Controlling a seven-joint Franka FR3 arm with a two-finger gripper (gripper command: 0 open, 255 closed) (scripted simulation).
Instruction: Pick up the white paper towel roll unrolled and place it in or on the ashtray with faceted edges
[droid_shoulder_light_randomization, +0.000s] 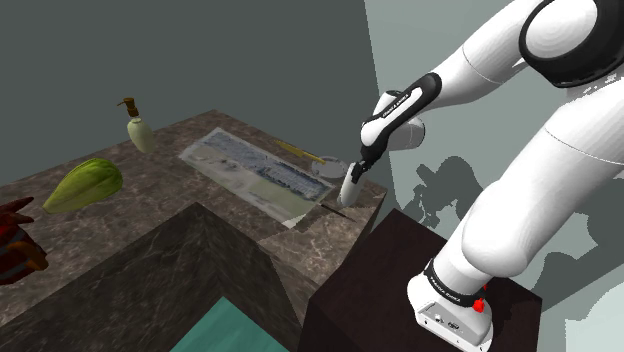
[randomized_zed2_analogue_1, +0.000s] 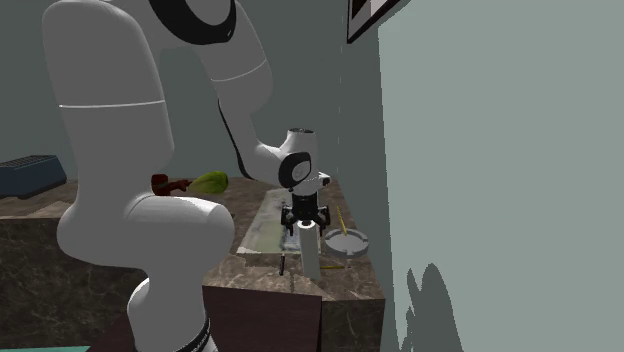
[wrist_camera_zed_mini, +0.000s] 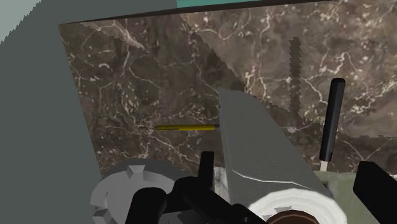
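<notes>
At the near corner of the marble counter (droid_shoulder_light_randomization: 160, 190), by the wall: gripper (randomized_zed2_analogue_1: 304, 222) points down, both black fingers clamped on the top end of the white paper towel roll (randomized_zed2_analogue_1: 311, 252).

Risks (my judgement):
- The grip is high on a tall, soft roll. A quick sideways shift may make it swing or slip out.
- The roll's end looks wide against the dish. An off-centre release could tip it off the rim, and the counter edge is near.
- The loose tail may snag the facets or drag the pencil.

Roll relative to gripper: it hangs directly below the hand and in line with it. In the wrist view a grey tail trails away from it. I can't confirm whether its lower end clears the counter.

Outward:
- The grey faceted ashtray (wrist_camera_zed_mini: 121, 188) sits on the counter just beside the roll, on the wall side.
- A yellow pencil (wrist_camera_zed_mini: 188, 127) lies just beyond the ashtray.
- A black-handled knife (wrist_camera_zed_mini: 331, 118) lies on the roll's other side, beside a printed mat (droid_shoulder_light_randomization: 250, 170).
- A green vegetable (droid_shoulder_light_randomization: 85, 185) and a pump bottle (droid_shoulder_light_randomization: 138, 130) sit well apart from the work.
</notes>
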